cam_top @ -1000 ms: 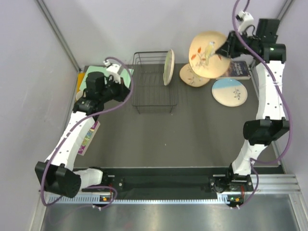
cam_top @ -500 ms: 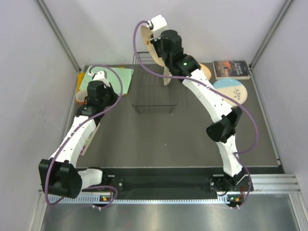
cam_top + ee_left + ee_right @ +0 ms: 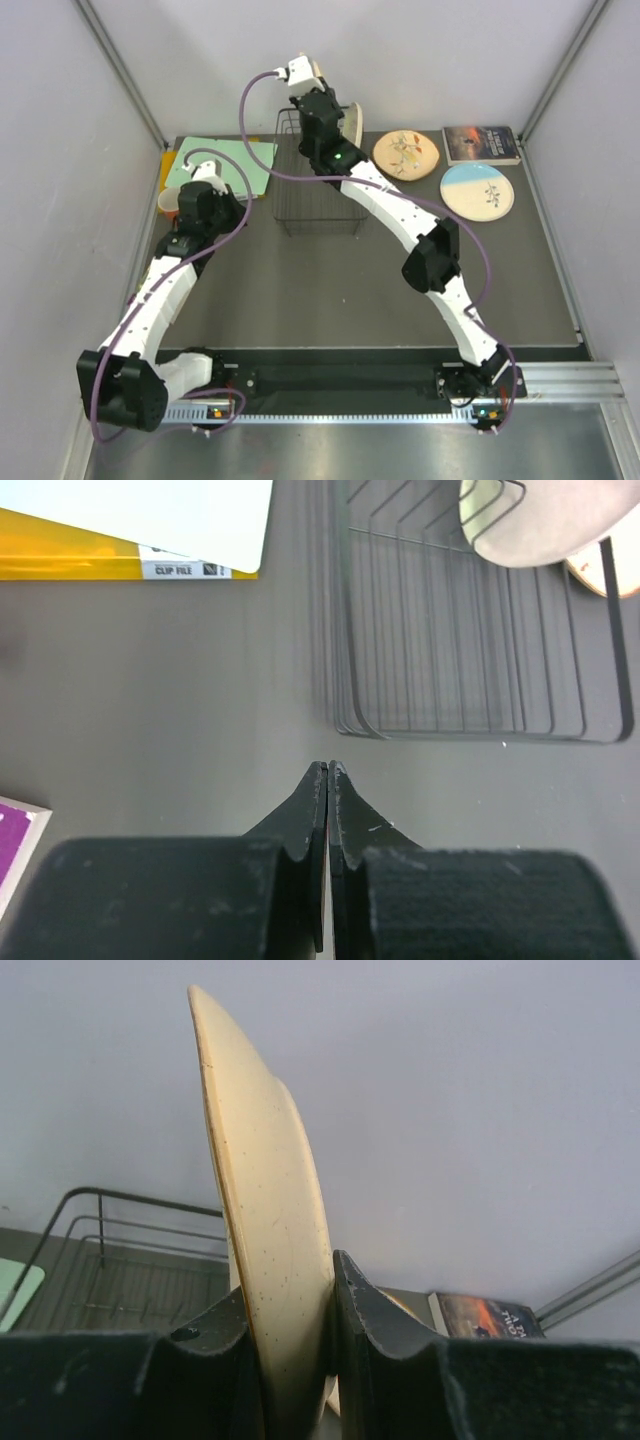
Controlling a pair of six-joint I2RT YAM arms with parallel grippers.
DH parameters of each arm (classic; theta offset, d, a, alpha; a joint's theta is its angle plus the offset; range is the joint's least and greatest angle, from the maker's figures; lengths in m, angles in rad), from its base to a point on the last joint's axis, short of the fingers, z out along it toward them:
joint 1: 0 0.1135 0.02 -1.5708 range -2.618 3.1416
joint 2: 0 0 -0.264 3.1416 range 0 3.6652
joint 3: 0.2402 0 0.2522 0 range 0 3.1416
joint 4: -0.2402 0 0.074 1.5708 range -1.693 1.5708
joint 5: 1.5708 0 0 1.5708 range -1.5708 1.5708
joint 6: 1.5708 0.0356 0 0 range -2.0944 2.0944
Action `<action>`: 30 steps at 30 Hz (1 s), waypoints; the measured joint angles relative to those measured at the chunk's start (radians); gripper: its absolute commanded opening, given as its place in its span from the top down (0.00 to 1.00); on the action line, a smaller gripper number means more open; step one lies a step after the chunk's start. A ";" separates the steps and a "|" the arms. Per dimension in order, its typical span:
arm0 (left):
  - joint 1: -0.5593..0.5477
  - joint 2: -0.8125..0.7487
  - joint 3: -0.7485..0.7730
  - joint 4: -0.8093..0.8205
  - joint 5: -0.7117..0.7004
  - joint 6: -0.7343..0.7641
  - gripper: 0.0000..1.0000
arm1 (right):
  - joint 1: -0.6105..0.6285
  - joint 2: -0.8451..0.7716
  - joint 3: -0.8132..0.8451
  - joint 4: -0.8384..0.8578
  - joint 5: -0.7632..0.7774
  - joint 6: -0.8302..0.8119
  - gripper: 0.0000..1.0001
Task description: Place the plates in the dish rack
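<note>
My right gripper (image 3: 318, 95) is shut on a peach-tan plate (image 3: 265, 1220), held upright and edge-on above the back of the black wire dish rack (image 3: 318, 190). In the top view my wrist hides most of that plate. The cream plate (image 3: 352, 124) stands on edge in the rack's right end. A second peach-tan bird-pattern plate (image 3: 406, 155) and the light blue and white plate (image 3: 477, 190) lie flat on the table to the right of the rack. My left gripper (image 3: 328, 770) is shut and empty, well above the table left of the rack (image 3: 470, 650).
A green folder (image 3: 215, 160) lies at the back left, with an orange cup (image 3: 168, 203) beside my left arm. A book (image 3: 480, 143) lies at the back right. Grey walls close in the back and both sides.
My right arm has swung left from the back right corner, carrying the patterned plate to above the rack and turning it edge-on. My left arm has shifted slightly.
</note>
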 measured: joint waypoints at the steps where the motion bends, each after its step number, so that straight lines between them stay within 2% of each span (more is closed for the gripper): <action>1: 0.000 -0.008 -0.005 0.000 0.006 -0.002 1.00 | 0.006 0.000 0.000 0.013 0.012 0.005 1.00; 14: 0.047 -0.071 -0.074 0.008 0.046 -0.031 1.00 | 0.002 0.044 0.000 0.091 0.161 0.151 1.00; 30: 0.072 -0.111 -0.160 0.023 0.092 -0.071 1.00 | -0.049 0.129 -0.005 0.048 0.155 0.273 1.00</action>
